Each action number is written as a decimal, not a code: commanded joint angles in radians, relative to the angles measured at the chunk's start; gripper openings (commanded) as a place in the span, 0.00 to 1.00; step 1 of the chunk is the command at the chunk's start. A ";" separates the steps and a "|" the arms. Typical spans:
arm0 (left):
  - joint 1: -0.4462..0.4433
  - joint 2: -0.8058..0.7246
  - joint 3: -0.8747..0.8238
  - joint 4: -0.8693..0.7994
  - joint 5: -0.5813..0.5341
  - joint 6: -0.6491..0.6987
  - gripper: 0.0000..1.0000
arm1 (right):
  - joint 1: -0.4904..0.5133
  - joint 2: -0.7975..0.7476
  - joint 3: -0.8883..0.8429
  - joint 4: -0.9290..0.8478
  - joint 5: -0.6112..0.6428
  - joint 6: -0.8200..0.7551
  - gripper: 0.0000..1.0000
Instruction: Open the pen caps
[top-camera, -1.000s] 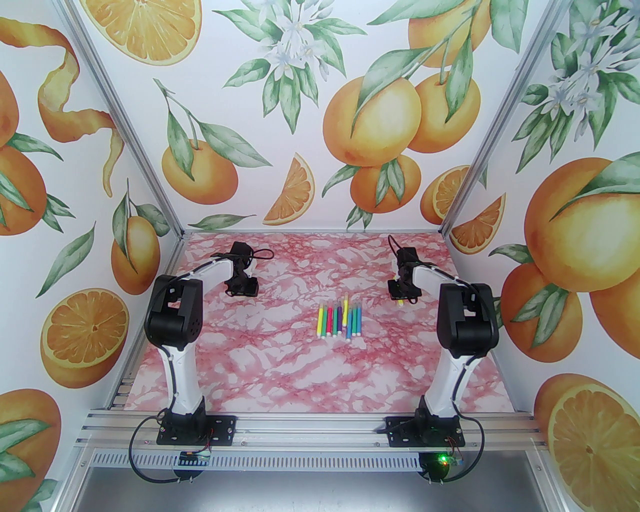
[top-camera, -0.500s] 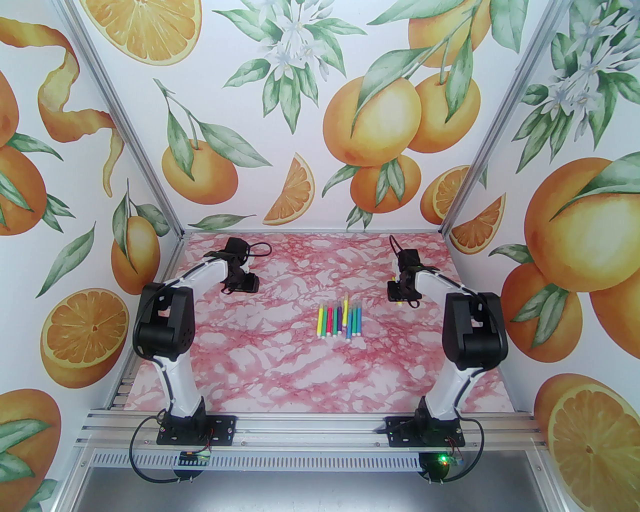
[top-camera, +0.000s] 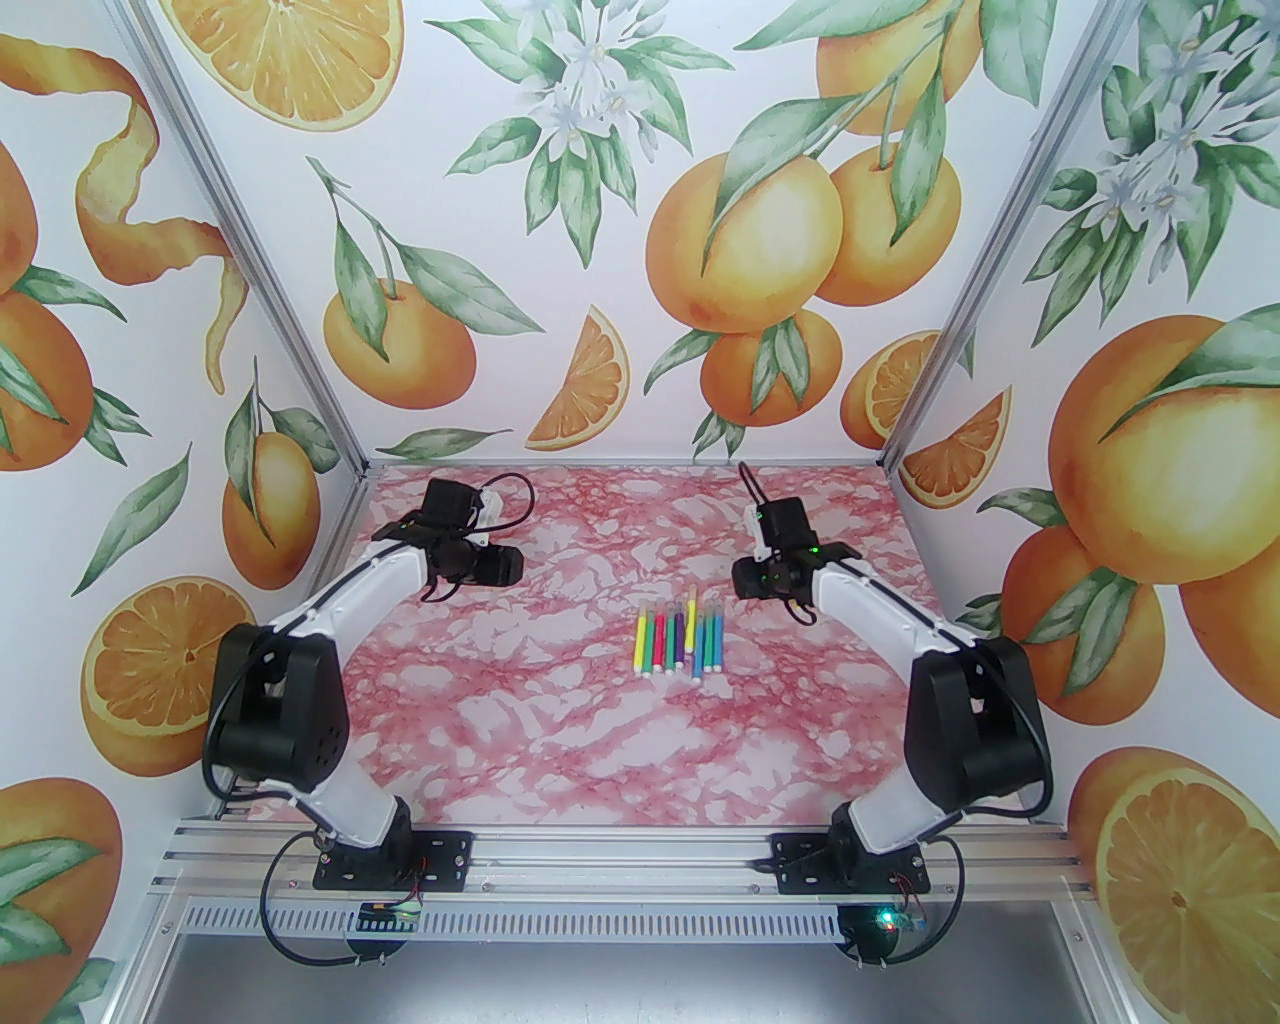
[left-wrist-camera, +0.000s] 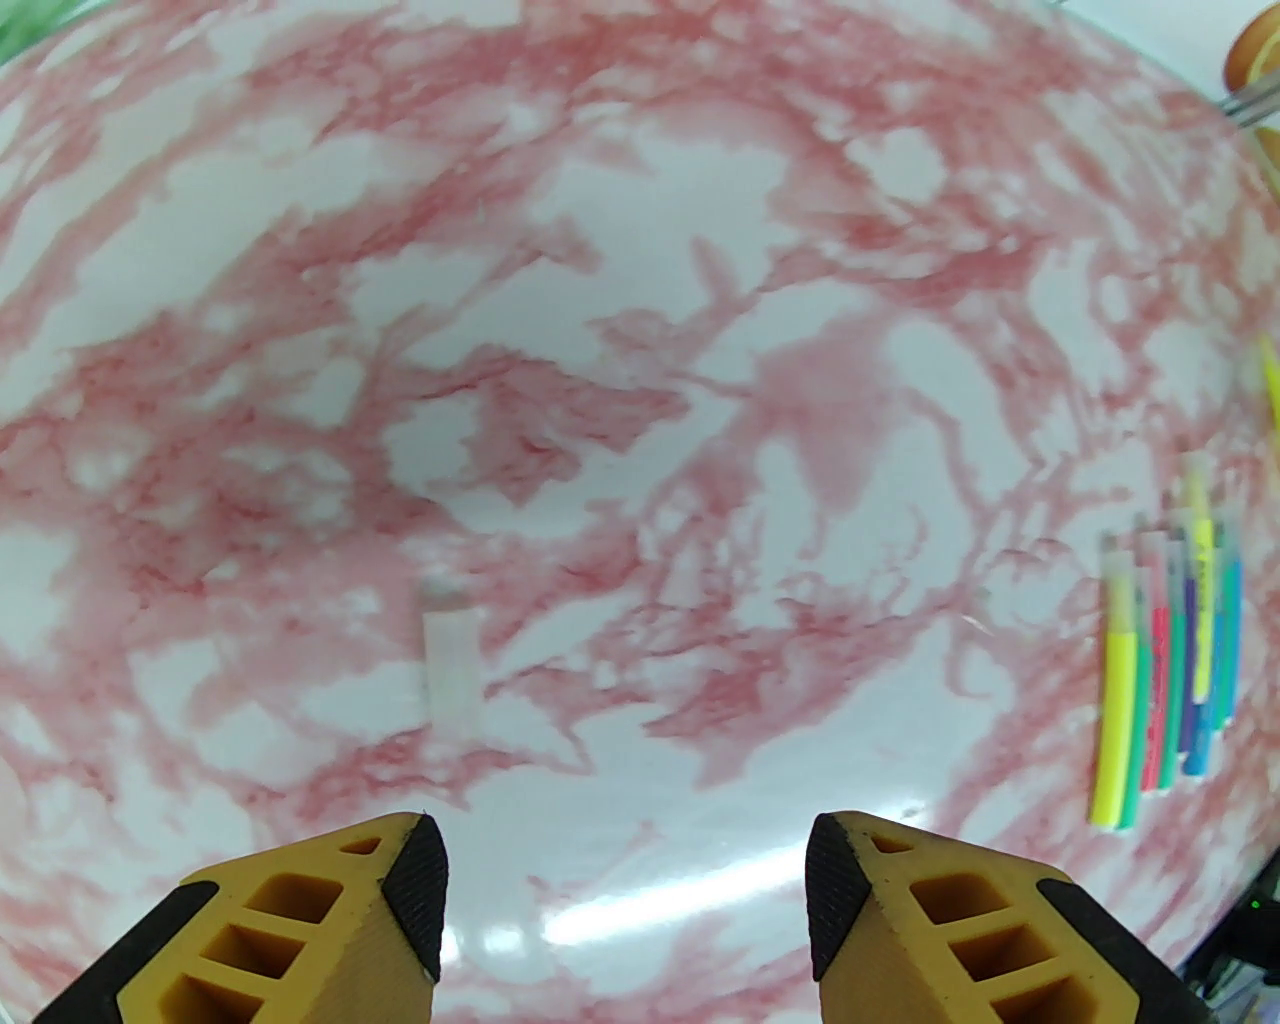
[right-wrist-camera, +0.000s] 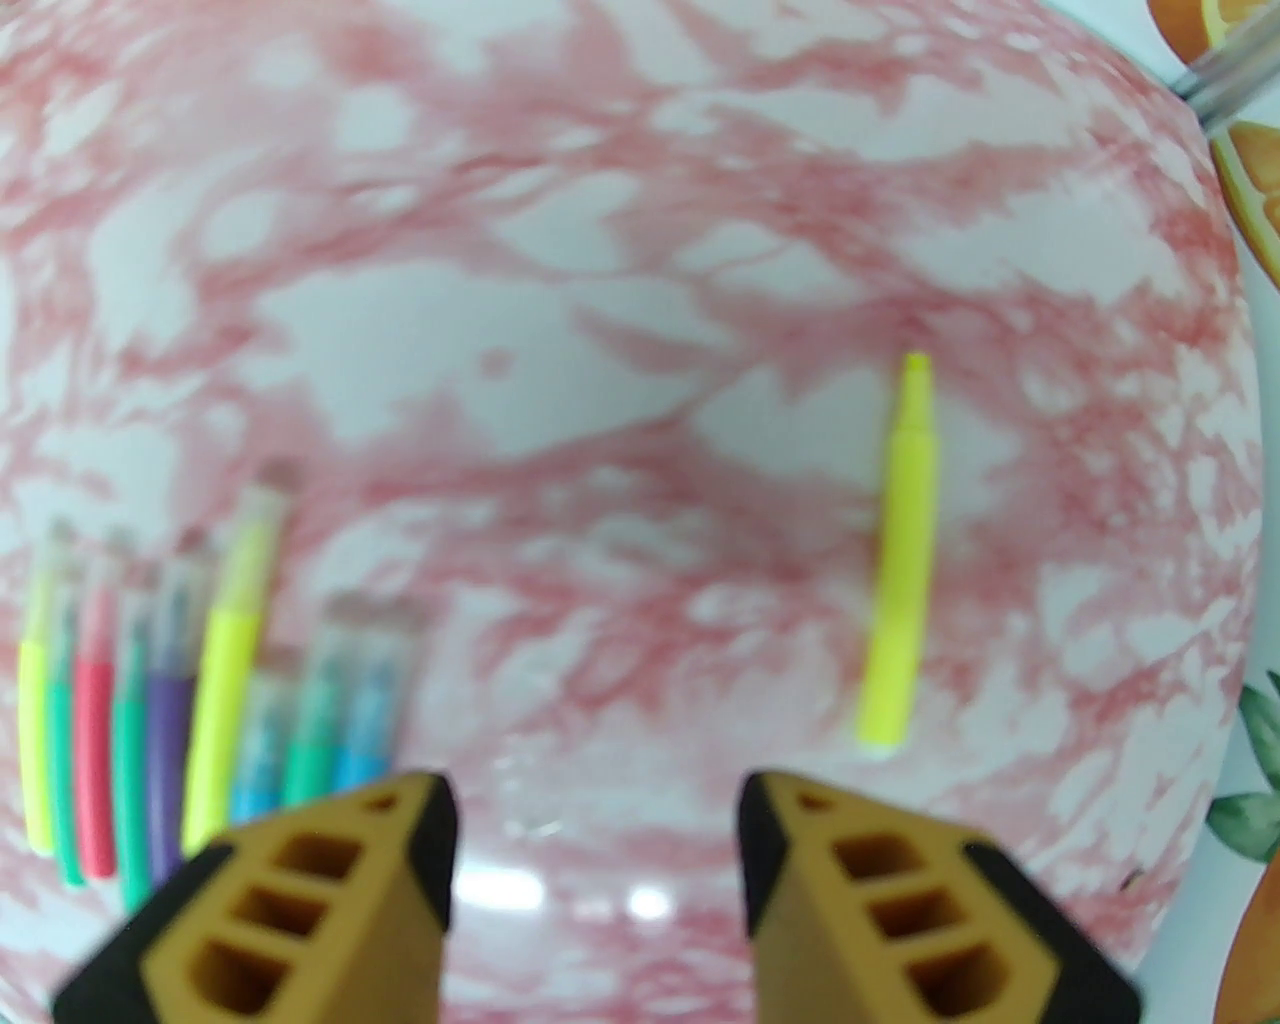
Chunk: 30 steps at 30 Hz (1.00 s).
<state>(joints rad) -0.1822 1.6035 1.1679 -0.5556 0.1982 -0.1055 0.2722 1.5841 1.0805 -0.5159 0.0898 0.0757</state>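
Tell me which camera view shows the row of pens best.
The top external view: the row of pens lies whole, sharp and unobstructed, though small. The left wrist view has it blurred near the right edge. The right wrist view has it larger but blurred, partly behind the right claw.

Ten pens (right-wrist-camera: 225, 690), one loose cap (left-wrist-camera: 450, 672)

Nine capped pens (top-camera: 680, 640) in yellow, green, pink, purple and blue lay side by side, their pale pen caps (right-wrist-camera: 268, 505) pointing to 12 o'clock. Well apart at the row's 3 o'clock lay an uncapped yellow pen (right-wrist-camera: 900, 560), tip toward 12. A loose translucent cap (left-wrist-camera: 450, 670) lay flat, well off at the row's 9 o'clock.
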 joint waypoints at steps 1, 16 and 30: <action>-0.019 -0.085 -0.055 0.083 0.066 -0.024 0.64 | 0.032 -0.062 -0.067 0.032 0.008 0.076 0.51; -0.144 -0.305 -0.298 0.263 0.110 -0.092 0.66 | 0.112 -0.089 -0.227 0.119 -0.103 0.166 0.49; -0.175 -0.373 -0.362 0.292 0.080 -0.097 0.66 | 0.117 -0.026 -0.241 0.144 -0.088 0.261 0.45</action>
<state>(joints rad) -0.3538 1.2610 0.8227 -0.2947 0.2871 -0.2020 0.3794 1.5414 0.8467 -0.4053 0.0139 0.2890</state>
